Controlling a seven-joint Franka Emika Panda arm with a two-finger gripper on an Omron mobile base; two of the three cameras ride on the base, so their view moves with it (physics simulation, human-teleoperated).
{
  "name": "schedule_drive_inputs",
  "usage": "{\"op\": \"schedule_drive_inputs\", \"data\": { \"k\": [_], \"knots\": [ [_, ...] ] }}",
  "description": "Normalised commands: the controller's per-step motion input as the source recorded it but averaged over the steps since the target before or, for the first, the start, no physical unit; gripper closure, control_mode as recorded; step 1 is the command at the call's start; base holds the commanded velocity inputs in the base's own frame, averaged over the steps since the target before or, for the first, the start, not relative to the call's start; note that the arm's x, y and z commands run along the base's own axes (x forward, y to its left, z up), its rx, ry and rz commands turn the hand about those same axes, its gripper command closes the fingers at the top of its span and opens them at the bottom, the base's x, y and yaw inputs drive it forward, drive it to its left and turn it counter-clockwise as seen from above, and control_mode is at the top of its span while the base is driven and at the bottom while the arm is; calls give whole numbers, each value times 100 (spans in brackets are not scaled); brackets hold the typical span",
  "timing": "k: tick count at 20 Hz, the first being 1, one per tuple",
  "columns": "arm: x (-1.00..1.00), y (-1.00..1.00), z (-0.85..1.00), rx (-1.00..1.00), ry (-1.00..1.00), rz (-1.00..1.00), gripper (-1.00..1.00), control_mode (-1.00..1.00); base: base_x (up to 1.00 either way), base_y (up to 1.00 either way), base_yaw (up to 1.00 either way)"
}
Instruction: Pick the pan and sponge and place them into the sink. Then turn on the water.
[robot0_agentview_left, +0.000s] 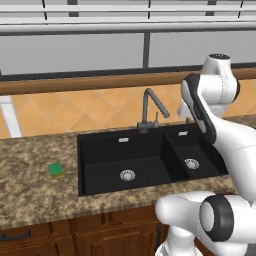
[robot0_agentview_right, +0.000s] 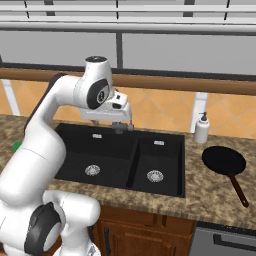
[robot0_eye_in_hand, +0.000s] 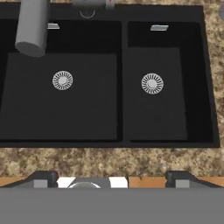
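The black double-basin sink (robot0_agentview_left: 100, 165) (robot0_agentview_right: 75, 150) (robot0_eye_in_hand: 87, 109) is set into the speckled granite counter, and both basins hold nothing. The green-topped sponge (robot0_agentview_left: 55, 169) lies on the counter left of the sink. On the counter right of the sink rests the black pan (robot0_agentview_right: 223, 161), its handle pointing toward the front edge. My gripper (robot0_eye_in_hand: 111, 177) hangs above the sink's front rim, looking down into the basins, open and holding nothing. No water shows at the grey gooseneck faucet (robot0_agentview_left: 150, 105) (robot0_eye_in_hand: 31, 26).
A white soap dispenser (robot0_agentview_right: 202, 129) stands behind the pan near the tiled wall. My arm arches over the sink's right side. Wooden cabinets run under the counter edge, and a wooden ledge runs along the wall above.
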Motion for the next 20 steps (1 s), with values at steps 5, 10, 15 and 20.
{"op": "schedule_drive_inputs", "data": {
  "k": [5,10,15,20],
  "knots": [
    [1,-100,-6,-3,14,-6,-100,-100,0,0,0],
    [1,-100,-19,0,14,-11,-100,-100,0,0,0],
    [2,-100,-47,0,7,-12,-100,-100,0,0,0],
    [0,-100,-66,0,0,-12,-100,-100,0,0,0]
  ]
}}
